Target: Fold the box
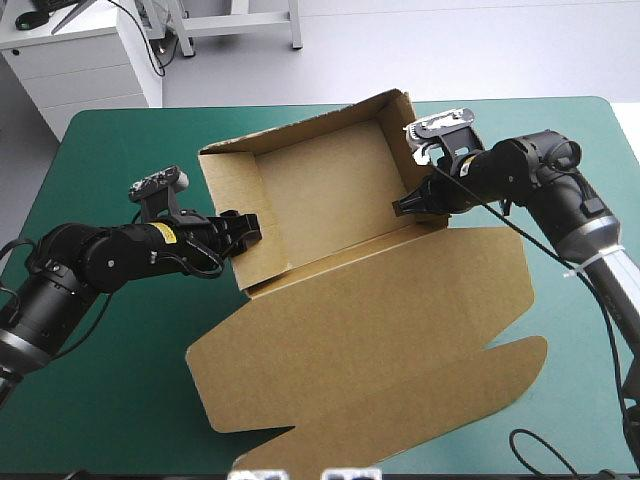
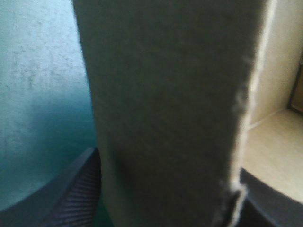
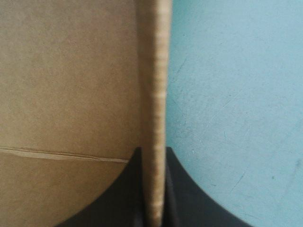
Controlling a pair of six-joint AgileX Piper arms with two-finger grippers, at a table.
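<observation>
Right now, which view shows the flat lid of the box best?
The high view: the whole lid sticks out flat there. The wrist views each show only a raised wall up close, no lid.

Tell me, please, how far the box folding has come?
Done: the box has its walls raised into a tray. In hand: the right gripper pinches the right wall, and the left gripper is at the left wall. Left: the lid sticks out from the box's front rim, unfolded.

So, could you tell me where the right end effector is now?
Right of centre in the high view, the right end effector grips the box by its right wall.
</observation>
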